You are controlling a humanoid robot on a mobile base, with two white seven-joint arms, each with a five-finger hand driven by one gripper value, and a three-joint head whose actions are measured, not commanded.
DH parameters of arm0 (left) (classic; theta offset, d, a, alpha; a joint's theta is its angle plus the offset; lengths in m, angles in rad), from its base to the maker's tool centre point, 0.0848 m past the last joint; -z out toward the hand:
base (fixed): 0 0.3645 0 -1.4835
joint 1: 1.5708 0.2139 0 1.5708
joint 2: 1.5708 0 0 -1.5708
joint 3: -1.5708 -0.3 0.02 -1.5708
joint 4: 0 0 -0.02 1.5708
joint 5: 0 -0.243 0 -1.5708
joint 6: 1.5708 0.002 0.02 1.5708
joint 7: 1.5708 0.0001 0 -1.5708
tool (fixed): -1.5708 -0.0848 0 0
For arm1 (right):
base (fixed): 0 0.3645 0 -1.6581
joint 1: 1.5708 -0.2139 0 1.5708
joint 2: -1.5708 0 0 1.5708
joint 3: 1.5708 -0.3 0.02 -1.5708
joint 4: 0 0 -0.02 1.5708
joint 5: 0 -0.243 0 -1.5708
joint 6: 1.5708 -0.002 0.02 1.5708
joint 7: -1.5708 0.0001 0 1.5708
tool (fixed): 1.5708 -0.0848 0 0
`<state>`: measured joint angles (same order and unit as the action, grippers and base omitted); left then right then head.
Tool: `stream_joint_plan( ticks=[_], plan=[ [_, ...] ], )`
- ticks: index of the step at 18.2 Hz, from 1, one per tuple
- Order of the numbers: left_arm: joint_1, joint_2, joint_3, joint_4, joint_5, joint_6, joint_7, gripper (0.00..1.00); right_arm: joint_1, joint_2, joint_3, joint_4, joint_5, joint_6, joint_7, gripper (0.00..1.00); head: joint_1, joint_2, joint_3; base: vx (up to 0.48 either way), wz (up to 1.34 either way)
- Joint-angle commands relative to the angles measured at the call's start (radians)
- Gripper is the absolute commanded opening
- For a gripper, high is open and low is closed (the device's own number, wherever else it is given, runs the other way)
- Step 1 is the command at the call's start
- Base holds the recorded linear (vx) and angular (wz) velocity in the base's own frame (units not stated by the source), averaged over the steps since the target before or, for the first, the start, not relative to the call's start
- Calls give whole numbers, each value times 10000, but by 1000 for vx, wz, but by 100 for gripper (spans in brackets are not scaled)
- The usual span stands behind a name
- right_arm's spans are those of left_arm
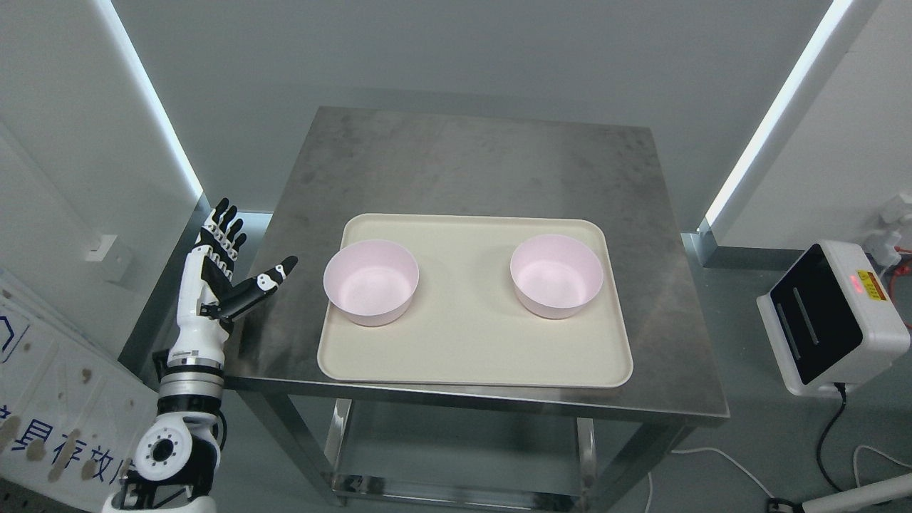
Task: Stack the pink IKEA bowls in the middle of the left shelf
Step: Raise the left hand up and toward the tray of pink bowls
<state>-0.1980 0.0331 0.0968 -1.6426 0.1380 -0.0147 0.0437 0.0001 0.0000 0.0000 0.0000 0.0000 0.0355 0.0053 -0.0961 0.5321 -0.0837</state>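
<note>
Table (470, 157): steel, square-topped, filling the middle of the head view; surface mottled and dull, far edge meeting the grey wall. Legs mostly hidden under the top, only the front pair and part of a lower shelf showing beneath the near edge.

Tray (474, 349): cream, rounded corners, lying flat on the near half of the table, its front rim close to the table's near edge.

Left bowl (371, 282): pink, upright, empty, standing on the left part of the tray near its left rim. Inside visible; outer wall seen only at the front.

Right bowl (556, 276): pink, upright, empty, on the right part of the tray, well apart from the left bowl, not stacked. Base hidden by its own wall.

Left hand (221, 271): white and black, raised beside the table's left edge, palm turned toward the tray; fingers stretched upward and close together, thumb splayed out toward the left bowl, nothing grasped. Thumb tip over the table's left margin, clear of tray and bowl. Forearm running down to the lower left corner, cut off at the bottom edge.

Right hand: not visible anywhere.

White device (833, 320): boxy, with a dark front panel and a small red light, on the floor at the right; cable trailing down, label too small to read.

Printed sheet (43, 399): lower left, partly cut off, characters incomplete.

Light strips (776, 107): bright, slanting up both sides, overexposed.
</note>
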Motion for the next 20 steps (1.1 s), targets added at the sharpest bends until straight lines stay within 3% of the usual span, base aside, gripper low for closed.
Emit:
stream_joint_plan(
  ticks=[1, 8, 9, 13, 16, 17, 20],
  plan=[
    [-304, 220, 45, -18, 0, 9, 8, 100, 14, -175, -107, -337, 0, -2, 8, 100, 0, 0, 0, 10, 39],
    [-1286, 910, -138, 28, 0, 346, -53, 100, 14, -175, -107, -337, 0, -2, 8, 100, 0, 0, 0, 1, 2],
    [-1439, 1322, -504, 89, 0, 362, -373, 100, 14, -175, -107, -337, 0, -2, 8, 100, 0, 0, 0, 0, 0],
    [-3337, 4569, -1595, 1006, -578, 347, -3758, 100, 14, -175, -107, -337, 0, -2, 8, 100, 0, 0, 0, 0, 0],
    [-4658, 6138, -2573, 1806, -2419, 240, -6469, 100, 14, -175, -107, -337, 0, -2, 8, 100, 0, 0, 0, 0, 0],
    [-4829, 6279, -2776, 1853, -2575, 240, -7013, 100, 14, -175, -107, -337, 0, -2, 8, 100, 0, 0, 0, 0, 0],
    [-4847, 6204, -3205, 1853, -2928, 240, -7094, 100, 14, -175, -107, -337, 0, -2, 8, 100, 0, 0, 0, 0, 0]
  ],
)
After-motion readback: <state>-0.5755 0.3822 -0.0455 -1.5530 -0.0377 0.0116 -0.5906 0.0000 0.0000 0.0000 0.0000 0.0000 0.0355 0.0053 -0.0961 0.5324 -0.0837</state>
